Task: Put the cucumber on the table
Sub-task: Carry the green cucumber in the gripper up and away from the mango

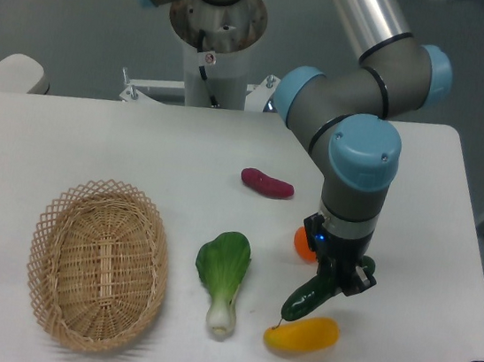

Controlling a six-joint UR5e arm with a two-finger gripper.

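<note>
Gripper (339, 279) pointed straight down at the 4 o'clock part of the table (139, 150), fingers clamped across the middle of the cucumber (309, 297); grip taken near the middle, the cucumber hanging tilted, stem tip drooping toward 7 o'clock. Stem tip well above the yellow vegetable (302, 334) lying directly below at 6 o'clock of the gripper; no contact with it or with the tabletop. Orange object (304, 245) partly hidden behind the wrist, at 10 o'clock of the gripper, just beside it. Bok choy (223, 277) at 9 o'clock of the cucumber, apart from it; sweet potato (267, 183) farther back at 11 o'clock; wicker basket (64, 211) well apart at 9 o'clock, holding nothing visible. Judged stage: cucumber held high, release pending; placement not complete. Risk noted: release here likely to land the cucumber on the yellow vegetable rather than on bare tabletop.
</note>
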